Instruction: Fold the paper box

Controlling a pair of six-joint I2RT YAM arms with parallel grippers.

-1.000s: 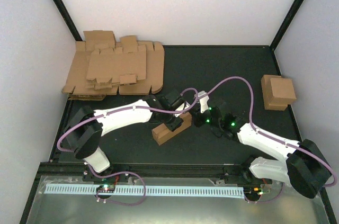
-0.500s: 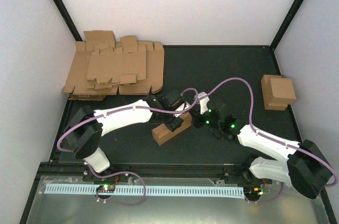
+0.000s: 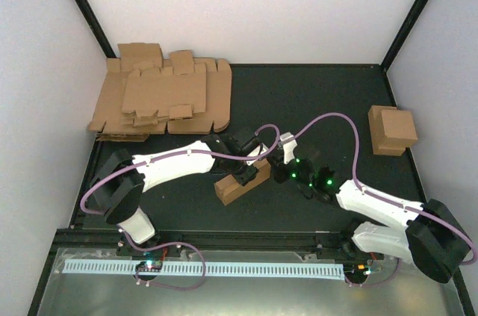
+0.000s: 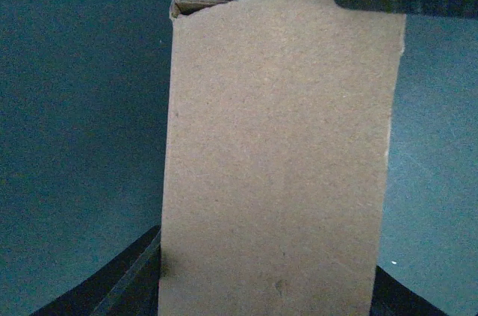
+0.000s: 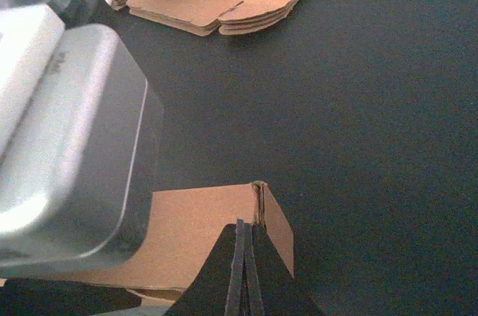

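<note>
The small brown cardboard paper box (image 3: 234,185) lies mid-counter on the black counter (image 3: 314,99), pinched across its sides by the left tool (image 3: 246,169). The right tool (image 5: 243,228), pressed together, points at its end corner. This looks like end-flap closing, and the next move likely calls for a steady inward push.

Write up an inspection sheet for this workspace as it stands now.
Surface: black table top, dark and matte.
Job's things: paper box, partly folded, lying mid-table between the two arms.
Clutter: pile of flat blanks at the far left; folded boxes at the right edge.
Grippers: left gripper clamped across the paper box; right gripper shut, tips at one end of the box.
Cables: purple cables loop off both arms above the table.
Surroundings: white walls, black frame posts, metal tray along the near edge.
</note>
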